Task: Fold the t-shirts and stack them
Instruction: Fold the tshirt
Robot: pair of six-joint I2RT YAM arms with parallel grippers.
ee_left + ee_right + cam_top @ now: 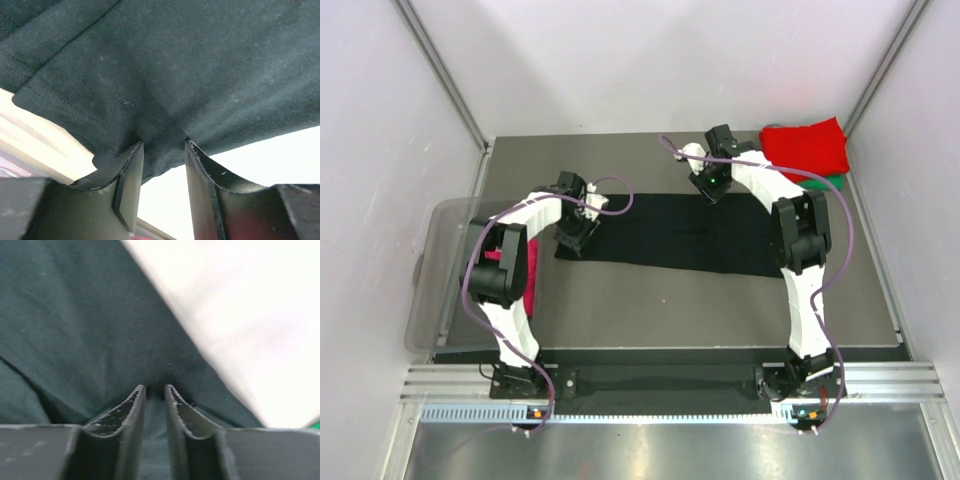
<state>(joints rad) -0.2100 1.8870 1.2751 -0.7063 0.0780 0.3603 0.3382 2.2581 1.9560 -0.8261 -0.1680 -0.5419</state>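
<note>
Grey table carries the black t-shirt as a long, half-folded strip. Left fingers are partly open at its left end; right fingers sit almost closed at its far edge, grip impossible to tell. Folding across probably needs a firm right pinch first.

A spread t-shirt lies across the middle of the worktop, the left gripper at its left end and the right gripper on its far edge, a folded stack in the far-right corner, a bin off the left side.
</note>
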